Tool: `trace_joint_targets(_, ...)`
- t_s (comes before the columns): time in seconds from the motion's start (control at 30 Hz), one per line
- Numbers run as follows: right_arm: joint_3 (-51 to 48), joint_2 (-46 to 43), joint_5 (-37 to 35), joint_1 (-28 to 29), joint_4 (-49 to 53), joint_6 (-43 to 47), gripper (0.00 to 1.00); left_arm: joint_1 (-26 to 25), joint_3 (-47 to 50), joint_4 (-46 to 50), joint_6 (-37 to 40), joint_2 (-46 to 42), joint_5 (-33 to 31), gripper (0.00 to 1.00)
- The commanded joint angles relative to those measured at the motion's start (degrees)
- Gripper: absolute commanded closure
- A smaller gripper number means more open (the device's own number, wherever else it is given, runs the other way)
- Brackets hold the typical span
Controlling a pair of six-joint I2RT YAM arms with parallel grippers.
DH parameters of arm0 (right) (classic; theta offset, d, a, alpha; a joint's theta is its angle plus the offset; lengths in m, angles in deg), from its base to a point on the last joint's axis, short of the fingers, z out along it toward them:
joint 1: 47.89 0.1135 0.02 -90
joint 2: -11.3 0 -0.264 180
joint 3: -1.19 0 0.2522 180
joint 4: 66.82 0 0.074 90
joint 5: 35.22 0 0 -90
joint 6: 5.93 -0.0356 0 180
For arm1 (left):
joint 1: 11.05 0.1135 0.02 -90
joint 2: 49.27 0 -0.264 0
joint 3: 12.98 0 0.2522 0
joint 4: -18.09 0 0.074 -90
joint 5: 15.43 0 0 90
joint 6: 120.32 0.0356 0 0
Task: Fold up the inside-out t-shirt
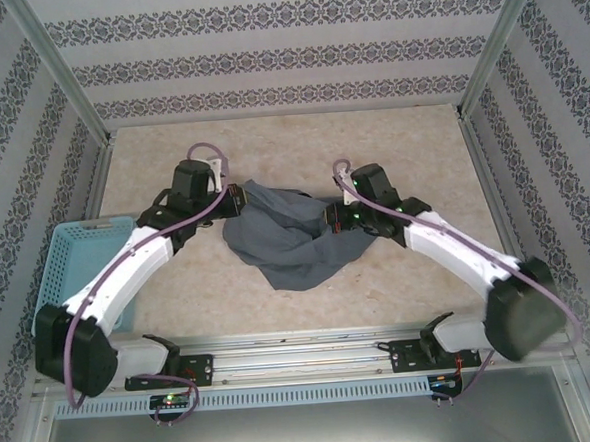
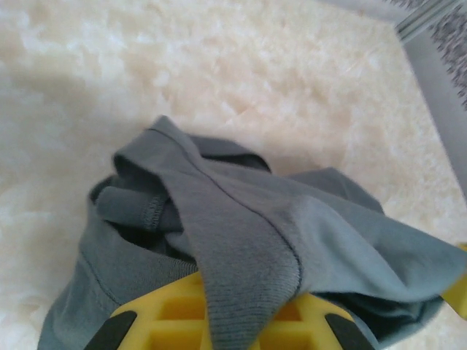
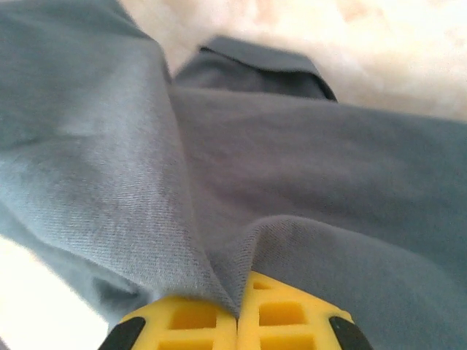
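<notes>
The inside-out t-shirt [image 1: 286, 232] is a dark slate-grey bundle in the middle of the table, bunched between both arms. My left gripper [image 1: 232, 199] is shut on its left edge; in the left wrist view a ribbed hem of the t-shirt [image 2: 241, 262] runs down between the yellow fingers [image 2: 175, 321]. My right gripper [image 1: 333, 222] is shut on the right side; in the right wrist view a fold of the t-shirt [image 3: 241, 240] is pinched where the yellow fingers [image 3: 292, 317] meet. Most of the cloth sags onto the table below.
A light-blue mesh basket [image 1: 65, 257] stands at the left, partly under the left arm. Patterned walls with metal posts [image 1: 485, 54] close in the pale table [image 1: 290, 146]. A metal rail [image 1: 303, 346] runs along the near edge.
</notes>
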Motion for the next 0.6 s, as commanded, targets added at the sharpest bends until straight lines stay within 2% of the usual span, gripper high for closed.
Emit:
trace_joint_targets(0.0, 3.24, 7.59, -3.43, -2.96, -2.17, -1.01, 1.0, 0.71, -1.26, -0.92, -0.92, 3.51, 2.46, 1.0)
trace_joint_targets(0.1, 5.97, 11.09, -8.54, -4.87, -1.91, -0.6, 1.0, 0.67, -2.26, -0.61, -1.25, 5.24, 3.82, 1.0)
trace_joint_targets(0.2, 6.73, 10.38, -14.47, -4.53, -0.61, 0.92, 1.0, 0.62, -3.14, -0.2, -1.1, 6.24, 4.61, 1.0)
trace_joint_targets(0.27, 7.0, 9.33, -16.47, -3.95, 0.57, 2.13, 0.91, 0.67, -3.22, -0.5, -1.17, 6.6, 4.94, 1.0)
trace_joint_targets(0.3, 7.31, 8.67, -17.42, -3.14, 1.46, 2.95, 0.8, 0.62, -3.27, -0.66, -1.27, 6.83, 4.82, 1.0)
trace_joint_targets(0.33, 7.63, 8.01, -19.41, -1.71, 3.17, 4.18, 0.73, 0.67, -3.22, -1.0, -1.42, 6.87, 4.79, 1.0)
trace_joint_targets(0.4, 8.35, 5.99, -24.23, 3.0, 5.95, 6.59, 0.65, 0.66, -3.44, -1.16, -1.62, 7.0, 5.04, 1.0)
trace_joint_targets(0.5, 8.98, 2.93, -28.31, 11.34, 7.64, 8.8, 0.63, 0.63, -3.6, -1.39, -1.79, 6.79, 5.77, 1.0)
trace_joint_targets(0.57, 8.53, 2.24, -24.31, 14.74, 5.88, 8.18, 0.63, 0.63, -3.46, -1.45, -1.8, 6.31, 5.83, 1.0)
